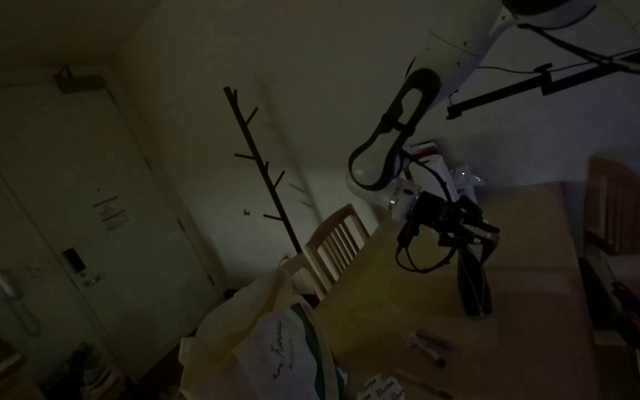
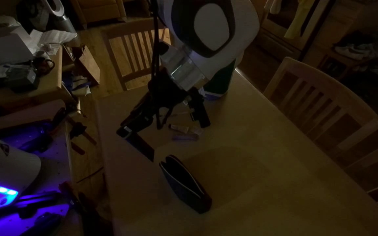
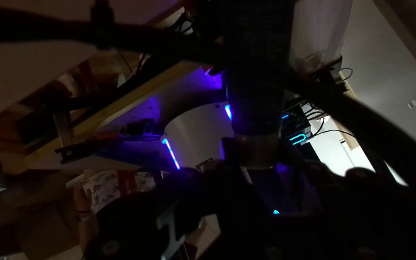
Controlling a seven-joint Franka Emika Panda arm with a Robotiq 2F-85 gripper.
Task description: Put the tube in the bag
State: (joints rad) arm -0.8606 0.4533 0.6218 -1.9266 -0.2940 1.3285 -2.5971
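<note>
Currently, the end effector (image 2: pixel 127 127) is partly closed; the black-capped tube (image 2: pixel 179 128) lies below its level, flat on the desk (image 2: pixel 258 196).

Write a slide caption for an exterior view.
Partly closed gripper above a dimly lit table with a dark-capped tube and an open dark pouch.

Dimly lit; slatted chair (image 2: pixel 131 27) stands beyond a short edge of the table (image 2: pixel 258 200), another chair (image 2: pixel 335 84) along a long edge, pale wall (image 1: pixel 531 144) past the opposite short edge.
</note>
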